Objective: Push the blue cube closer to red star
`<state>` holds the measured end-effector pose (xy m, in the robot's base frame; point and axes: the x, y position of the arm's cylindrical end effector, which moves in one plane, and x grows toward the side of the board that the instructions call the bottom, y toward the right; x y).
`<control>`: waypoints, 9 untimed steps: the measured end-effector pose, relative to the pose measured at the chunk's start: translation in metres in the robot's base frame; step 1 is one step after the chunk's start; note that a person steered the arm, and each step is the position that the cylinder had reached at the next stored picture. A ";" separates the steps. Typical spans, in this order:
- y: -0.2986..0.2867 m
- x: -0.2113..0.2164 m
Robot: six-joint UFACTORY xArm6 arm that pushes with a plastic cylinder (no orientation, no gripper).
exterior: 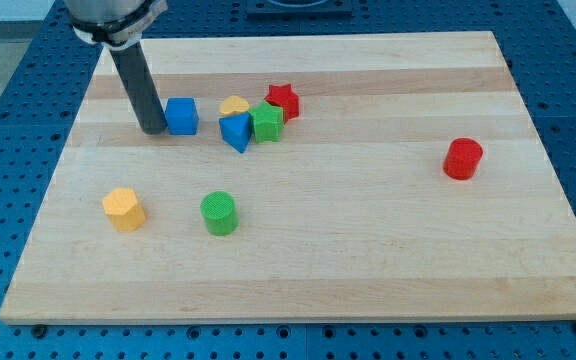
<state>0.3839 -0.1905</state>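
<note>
Wooden board [368, 250] fills most of the view, lying on a blue perforated bench [8, 150].

Rod [136, 80] comes down from the view's top near the board's top-left corner. My tip [153, 130] sits on the wood just at the left side of the blue cube [181, 115] — touching it or a hair apart, cannot tell which. The tool is a plain rod with no jaws, so nothing opens or clamps.

Blue cube: upper-left part of the board, left of a cluster of four blocks, a small gap of bare wood between them.

Cluster, upper middle of the board: red star [283, 100] at its top-right end; green star [266, 122] pressed against the red star's lower left; blue wedge-like block [236, 131] touching the green star's left side; yellow heart [233, 105] just above that blue block.

Loose blocks — red cylinder [462, 159] alone toward the right edge, well apart from everything; green cylinder [219, 213] lower middle-left; yellow hexagonal block [123, 208] toward the left edge, near the green cylinder's left.
</note>
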 end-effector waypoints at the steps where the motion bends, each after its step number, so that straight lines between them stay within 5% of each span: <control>1: 0.000 0.021; 5: 0.024 -0.034; 7: -0.016 -0.022; 9: 0.021 -0.070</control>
<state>0.3135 -0.1691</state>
